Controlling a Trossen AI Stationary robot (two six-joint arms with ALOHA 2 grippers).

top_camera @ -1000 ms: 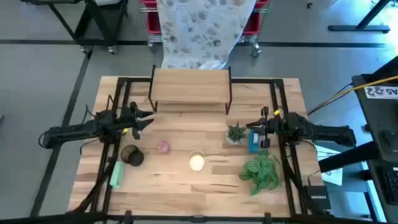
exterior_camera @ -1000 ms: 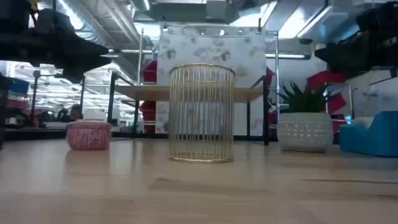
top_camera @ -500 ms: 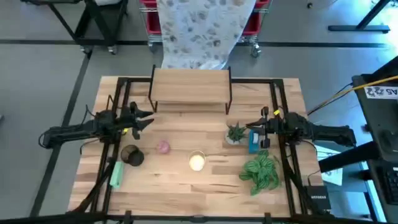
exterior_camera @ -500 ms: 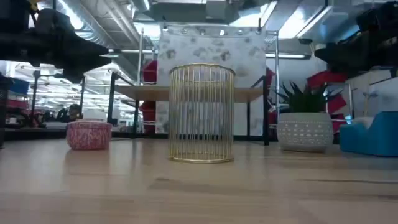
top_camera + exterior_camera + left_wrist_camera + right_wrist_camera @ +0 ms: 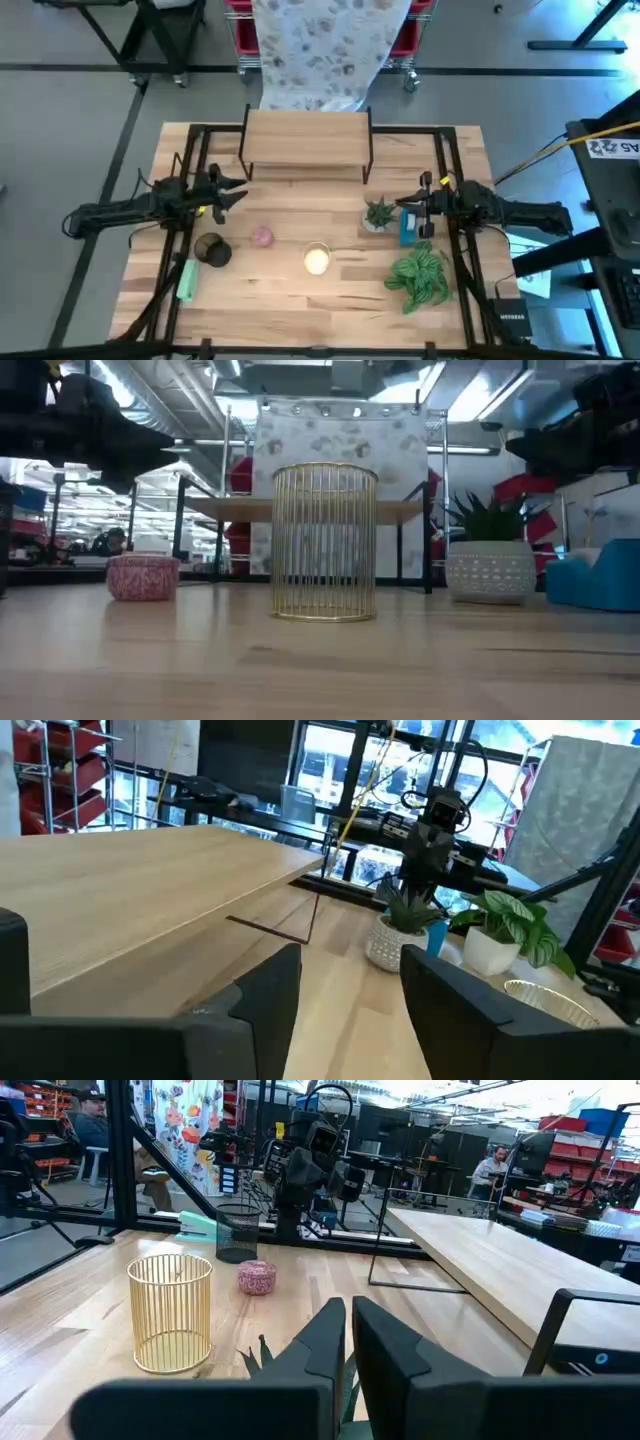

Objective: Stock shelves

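We see the left gripper (image 5: 240, 188) hanging over the table's (image 5: 300, 300) left side, fingers (image 5: 268, 990) spread apart and holding nothing. The right gripper (image 5: 403, 203) hovers just above a small spiky plant in a white pot (image 5: 379, 215), fingers (image 5: 325, 1342) nearly closed, nothing between them. Beside that pot we find a blue object (image 5: 408, 230) and a leafy green plant (image 5: 422, 277). Mid-table stand a gold wire basket (image 5: 316, 260), a pink tin (image 5: 262, 236) and a dark mesh cup (image 5: 212, 249). The shelves (image 5: 305, 140) stand at the table's far edge.
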